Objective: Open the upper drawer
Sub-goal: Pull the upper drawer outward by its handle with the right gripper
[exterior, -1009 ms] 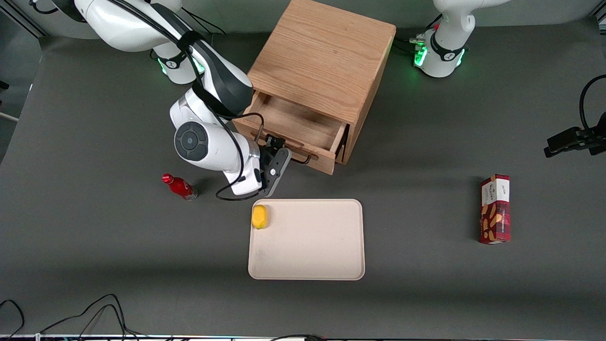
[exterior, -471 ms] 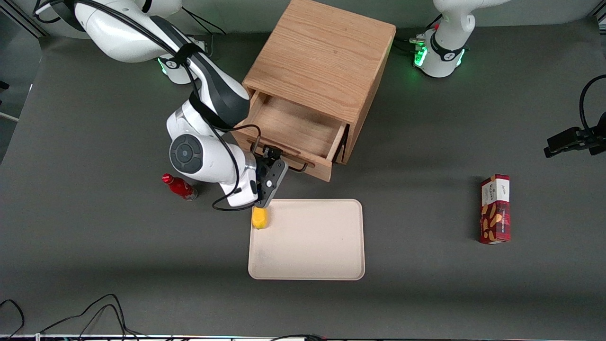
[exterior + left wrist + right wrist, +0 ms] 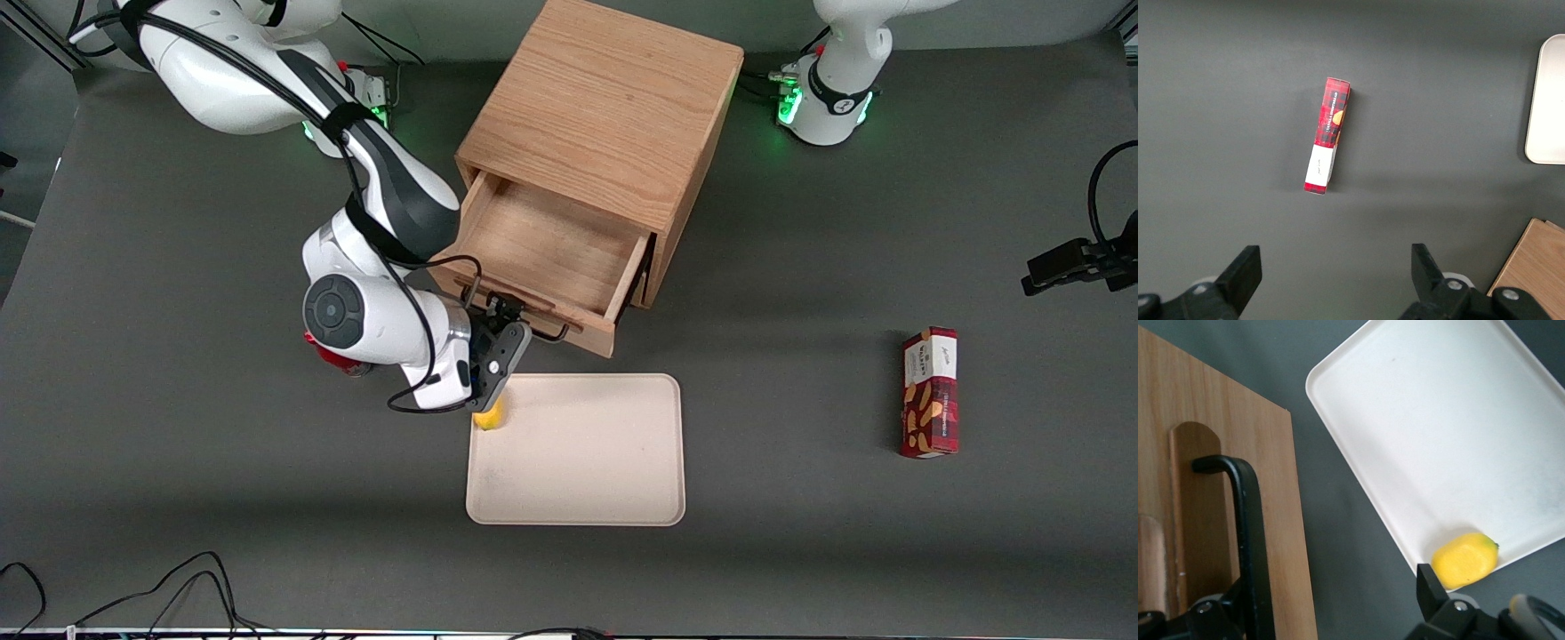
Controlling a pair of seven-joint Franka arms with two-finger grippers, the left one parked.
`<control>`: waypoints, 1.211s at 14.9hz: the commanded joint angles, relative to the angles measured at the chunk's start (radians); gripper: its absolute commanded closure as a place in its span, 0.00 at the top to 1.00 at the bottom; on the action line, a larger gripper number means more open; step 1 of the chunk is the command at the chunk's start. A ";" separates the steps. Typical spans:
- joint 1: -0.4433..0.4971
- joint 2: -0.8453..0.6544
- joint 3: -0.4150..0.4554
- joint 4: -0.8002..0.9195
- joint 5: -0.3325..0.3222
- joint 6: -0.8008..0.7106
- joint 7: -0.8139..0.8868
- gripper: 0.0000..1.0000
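Red snack box lying flat, tray edge, tabletop

The upper drawer stands pulled out of the cabinet, with the gripper at its handle. Nearer the front camera lies the tray (a lemon in its corner). The snack box lies toward the parked arm's end.

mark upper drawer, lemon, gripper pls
upper drawer (image 3: 542,253): front view, bare wooden floor inside.
lemon (image 3: 1465,560): right wrist view, yellow skin, on the tray's corner.
gripper (image 3: 505,313): front view, at the drawer's black handle.
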 commanded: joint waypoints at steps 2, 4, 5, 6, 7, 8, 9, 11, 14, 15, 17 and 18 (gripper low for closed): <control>0.002 0.034 -0.001 0.051 -0.016 -0.024 -0.037 1.00; 0.004 0.046 -0.024 0.083 -0.014 -0.024 -0.037 1.00; 0.002 0.054 -0.027 0.096 -0.014 -0.024 -0.038 1.00; 0.002 0.055 -0.027 0.097 -0.014 -0.024 -0.038 1.00; 0.002 0.055 -0.028 0.097 -0.014 -0.024 -0.038 1.00; 0.001 0.055 -0.034 0.100 -0.014 -0.024 -0.040 1.00; 0.002 0.055 -0.041 0.103 -0.014 -0.024 -0.046 1.00; 0.001 0.057 -0.044 0.114 -0.013 -0.024 -0.046 1.00; -0.009 0.057 -0.045 0.122 -0.014 -0.025 -0.048 1.00; -0.012 0.057 -0.045 0.126 -0.013 -0.025 -0.048 1.00; -0.021 0.063 -0.045 0.133 -0.014 -0.024 -0.048 1.00; -0.021 0.069 -0.045 0.137 -0.014 -0.024 -0.048 1.00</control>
